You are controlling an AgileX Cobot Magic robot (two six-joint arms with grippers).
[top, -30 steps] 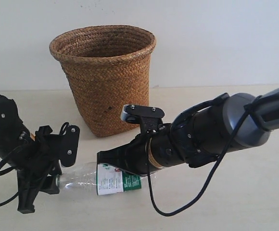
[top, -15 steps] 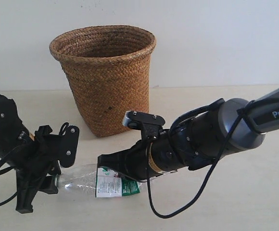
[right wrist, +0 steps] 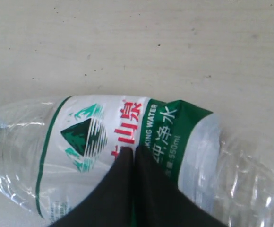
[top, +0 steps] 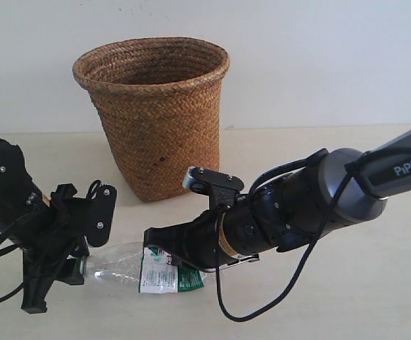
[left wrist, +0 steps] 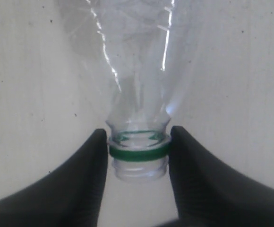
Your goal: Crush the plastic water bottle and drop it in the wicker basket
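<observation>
- Left gripper [left wrist: 138, 136] is part-closed on the neck of the plastic water bottle [left wrist: 137, 71]; both fingers touch the green ring, and no cap shows on the mouth.
- Right gripper [right wrist: 133, 152] has its fingers together, tips pressed onto the white-and-green label. I can't tell whether any plastic is pinched between them.
- In the exterior view the bottle [top: 120, 263] lies on its side on the table [top: 375, 297], near and left, with its neck pointing left into the left gripper [top: 79, 268]. The right gripper [top: 164, 244] reaches across onto the label.
- Wicker basket [top: 159, 134] stands upright at the far side, apart from the bottle. Its bottom is hidden.
- Progress: both arms are engaged and crushing looks underway. The label is crumpled and the clear body creased, but it's not flat.
- Left to do: finish the squash, lift, carry over the rim and let go.
</observation>
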